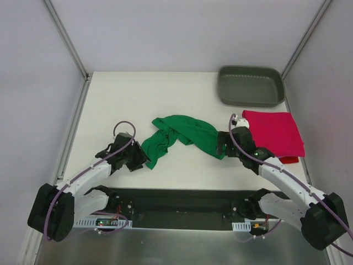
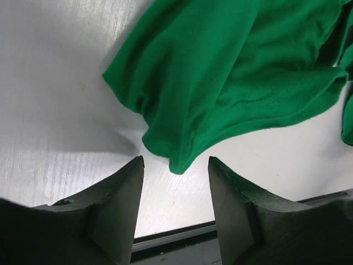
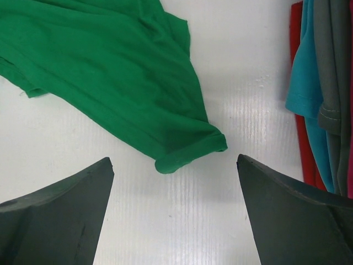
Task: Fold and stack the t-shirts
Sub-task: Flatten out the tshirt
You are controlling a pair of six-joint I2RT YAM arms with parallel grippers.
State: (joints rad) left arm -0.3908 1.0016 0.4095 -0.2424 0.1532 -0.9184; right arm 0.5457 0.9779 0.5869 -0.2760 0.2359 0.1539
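Green cloth: the green t-shirt [image 1: 182, 135] lies unfolded and rumpled, a loose twisted band across the middle of the white table [image 1: 121, 99], stretched between the two arms.
Left gripper [image 2: 175, 158]: low at the shirt's left end, its dark fingers [image 2: 110, 210] apart with a moderate gap. From its wrist camera, bare table shows between them.
Left contact: a drooping point of green fabric hangs just ahead of that gap, roughly centred on it. I see neither finger pressing the cloth, so nothing is gripped there.
Right gripper [image 1: 222, 144]: at the shirt's right end, jaws spread very wide — far wider than the left pair.
Right contact: from its wrist camera a hemmed sleeve end of the shirt lies flat on the table just ahead of the gap, between the two tips but apart from both. This gripper holds nothing.
Folded stack [image 1: 274, 132]: on the right side of the table, just beside the right arm. A crimson-pink shirt is on top and a red edge [image 1: 289, 160] peeks out beneath at the near corner.
Stack layers: the right wrist camera shows the edges — red, teal and a grey layer, one upon another.
Grey tray [image 1: 250, 85]: at the far right corner of the table, just beyond the stack and well apart from the green shirt.
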